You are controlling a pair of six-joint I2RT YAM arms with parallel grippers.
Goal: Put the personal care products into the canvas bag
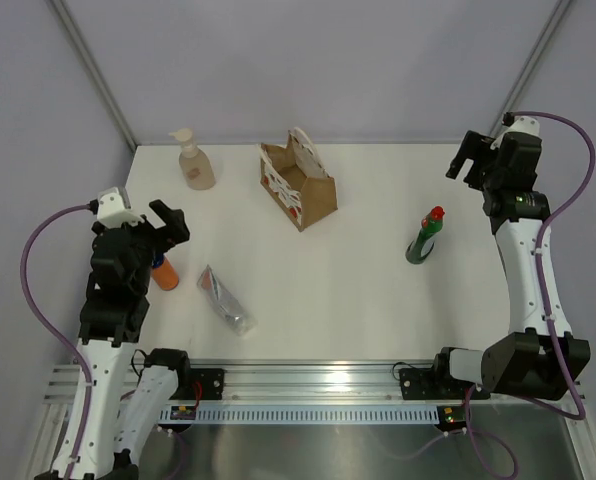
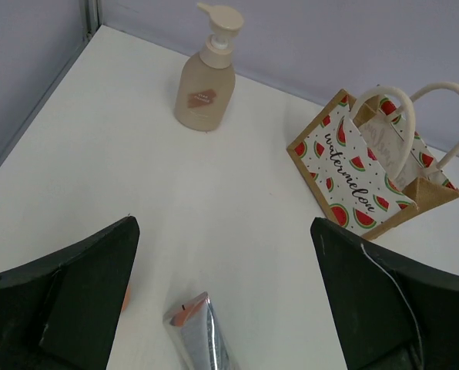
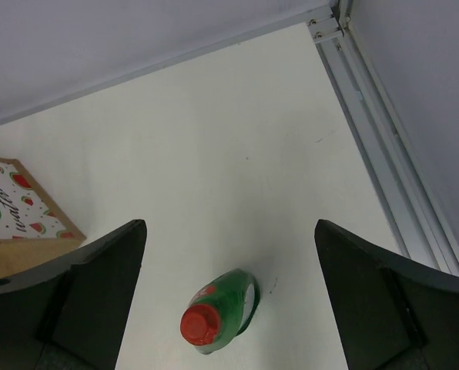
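Your left gripper [image 1: 168, 224] gapes wide beside the orange bottle [image 1: 164, 274] at nine o'clock, your right gripper [image 1: 467, 160] equally spread near the green bottle [image 1: 424, 238] at three, canvas bag [image 1: 300, 186] standing at twelve, beige pump bottle [image 1: 195, 163] at eleven, silvery tube [image 1: 226, 300] at seven.

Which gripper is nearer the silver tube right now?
Left. The left gripper hangs open just beside the silvery squeeze tube; the right gripper is far off, beyond the dark green bottle.
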